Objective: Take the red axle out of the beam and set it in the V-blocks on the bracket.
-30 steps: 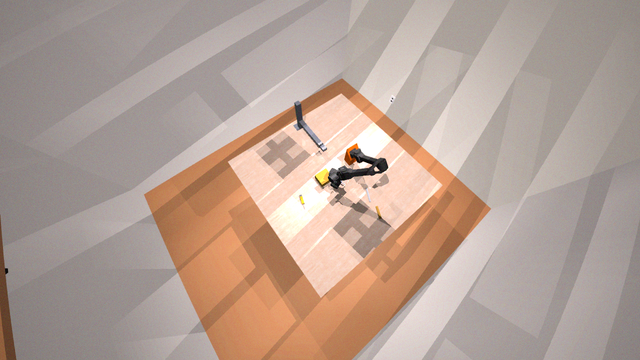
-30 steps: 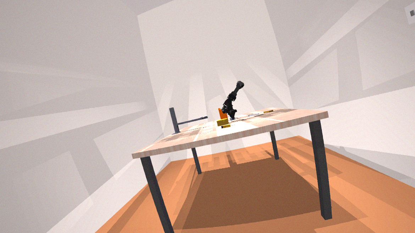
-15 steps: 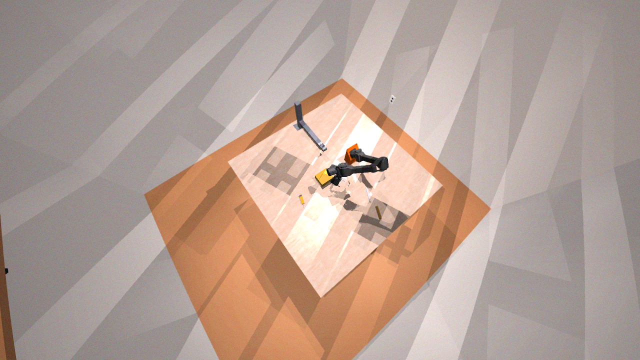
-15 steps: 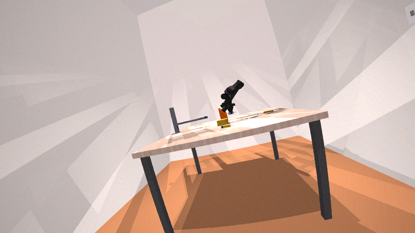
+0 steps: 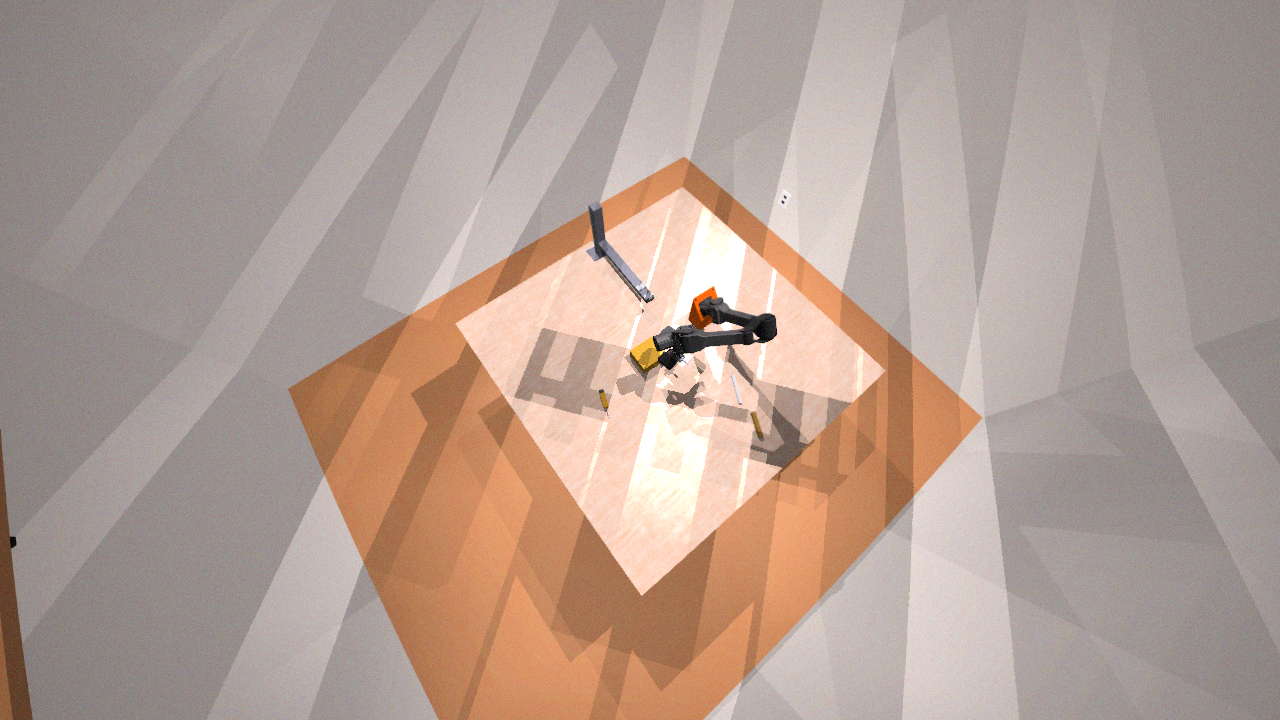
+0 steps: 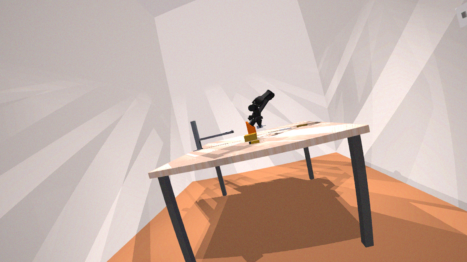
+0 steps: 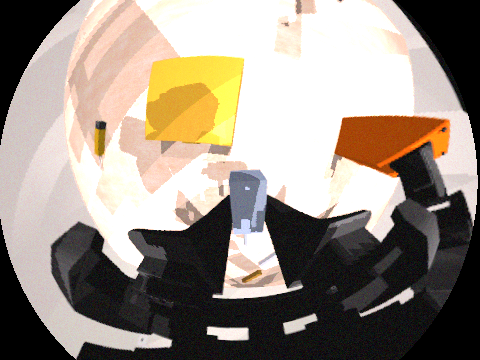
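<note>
Fingers clamped on a small blue-grey block (image 5: 682, 359) (image 6: 261, 126) (image 7: 247, 202): in my wrist view it sits between the two dark fingertips of my gripper (image 5: 672, 360) (image 6: 259, 124) (image 7: 246, 198). From it, a yellow block (image 5: 643, 353) (image 6: 250, 137) (image 7: 195, 100) lies toward eleven o'clock, an orange wedge (image 5: 704, 300) (image 6: 250, 127) (image 7: 385, 140) toward two, and a yellow-handled tool (image 5: 604, 400) (image 6: 254, 142) (image 7: 100, 140) toward ten. An ochre bar (image 5: 757, 424) (image 6: 302, 125) (image 7: 251, 276) shows toward six, through the gap below.

Seen from the top, I reach over the wooden table (image 5: 680, 519) (image 6: 257, 150) (image 7: 325, 100) with the yellow block at nine o'clock from my grip and the orange wedge at one. A pale rod (image 5: 736, 389) and the ochre bar lie toward four, the tool toward eight. A grey stand (image 5: 597, 225) (image 6: 195, 135) is up at eleven.

From the exterior side, the yellow block is toward seven from my fingertips, the ochre bar near three, the grey stand near nine.

I cannot make out the red axle in any view, nor tell whether what I grip belongs to the beam.
</note>
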Robot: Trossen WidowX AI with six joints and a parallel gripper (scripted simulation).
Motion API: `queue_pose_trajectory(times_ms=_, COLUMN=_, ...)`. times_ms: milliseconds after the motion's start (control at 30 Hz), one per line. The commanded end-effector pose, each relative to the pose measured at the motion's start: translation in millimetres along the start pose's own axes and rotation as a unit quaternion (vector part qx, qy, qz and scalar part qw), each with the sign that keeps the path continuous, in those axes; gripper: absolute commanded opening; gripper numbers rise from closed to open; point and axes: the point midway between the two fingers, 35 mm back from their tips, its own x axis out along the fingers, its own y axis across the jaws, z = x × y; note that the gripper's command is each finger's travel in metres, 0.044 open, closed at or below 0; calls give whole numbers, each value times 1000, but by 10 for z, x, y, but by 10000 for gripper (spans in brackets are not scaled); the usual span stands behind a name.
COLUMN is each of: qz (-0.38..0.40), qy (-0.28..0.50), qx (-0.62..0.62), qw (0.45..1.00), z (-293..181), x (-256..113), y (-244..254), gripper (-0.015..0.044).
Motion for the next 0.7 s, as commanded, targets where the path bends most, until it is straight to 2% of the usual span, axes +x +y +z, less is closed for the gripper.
queue_pose_trajectory(times_ms=0, qz=0, qy=-1, qx=62, qw=998, z=0, x=-1, y=0, gripper=0)
queue_pose_trajectory(times_ms=167, qz=0, qy=-1, qx=127, qw=992, z=-1, x=0, y=0, gripper=0)
queue_pose_trajectory(times_ms=667, qz=2, qy=-9, qx=136, qw=991, z=452, x=-78, y=249, gripper=0)
